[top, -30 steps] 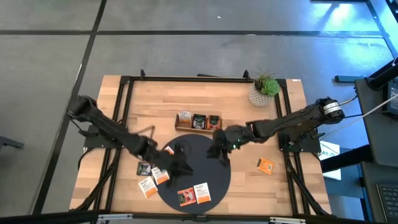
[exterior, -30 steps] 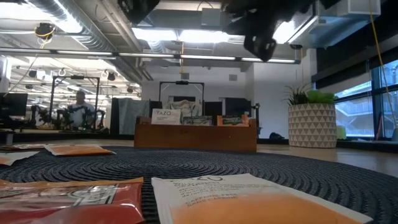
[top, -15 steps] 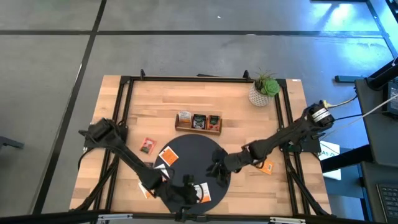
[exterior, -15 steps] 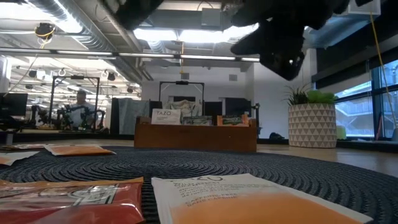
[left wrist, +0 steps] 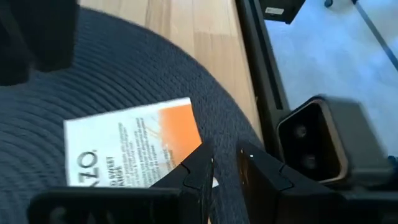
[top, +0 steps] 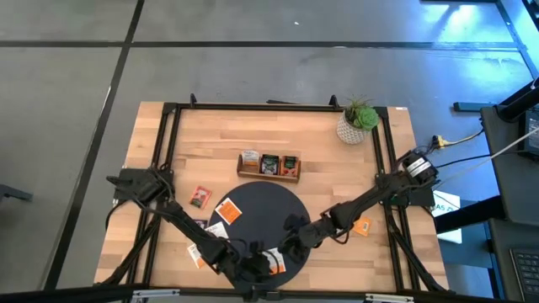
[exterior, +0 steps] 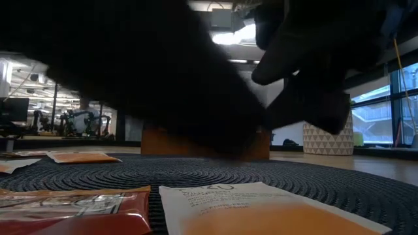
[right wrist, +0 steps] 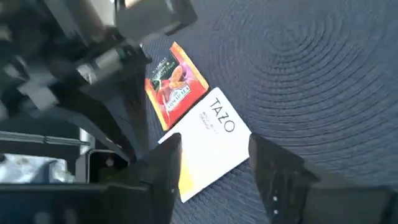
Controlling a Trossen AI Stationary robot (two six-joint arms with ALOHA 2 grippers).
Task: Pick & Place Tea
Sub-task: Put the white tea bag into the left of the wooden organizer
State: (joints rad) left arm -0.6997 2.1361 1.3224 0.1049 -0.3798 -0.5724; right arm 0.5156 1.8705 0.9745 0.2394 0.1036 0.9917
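Note:
A white-and-orange tea sachet (right wrist: 208, 146) and a red one (right wrist: 176, 78) lie flat on the near part of the dark round mat (top: 261, 210). They also show in the low view, the white one (exterior: 261, 209) and the red one (exterior: 72, 209). My right gripper (right wrist: 214, 155) is open above the white sachet, one finger on either side of it. My left gripper (left wrist: 225, 163) hangs at the mat's near edge, open by a narrow gap, beside the same sachet (left wrist: 134, 146). More sachets (top: 226, 210) lie at the mat's left. My left gripper has one fingertip (left wrist: 200, 163) over the white sachet's near corner (left wrist: 186, 134). I cannot tell whether it touches the sachet.
A brown wooden tray (top: 269, 165) with sachets standing in it is beyond the mat. A potted plant (top: 358, 122) stands at the far right. One orange sachet (top: 360, 225) lies on the wood right of the mat. The low-view camera (left wrist: 317, 143) sits just past the mat's near edge.
Both grippers have gone toward the table's near edge and down, and now meet over the two sachets on the near part of the mat. The left came from the mat's middle, the right from its far right. The sachets have not moved.

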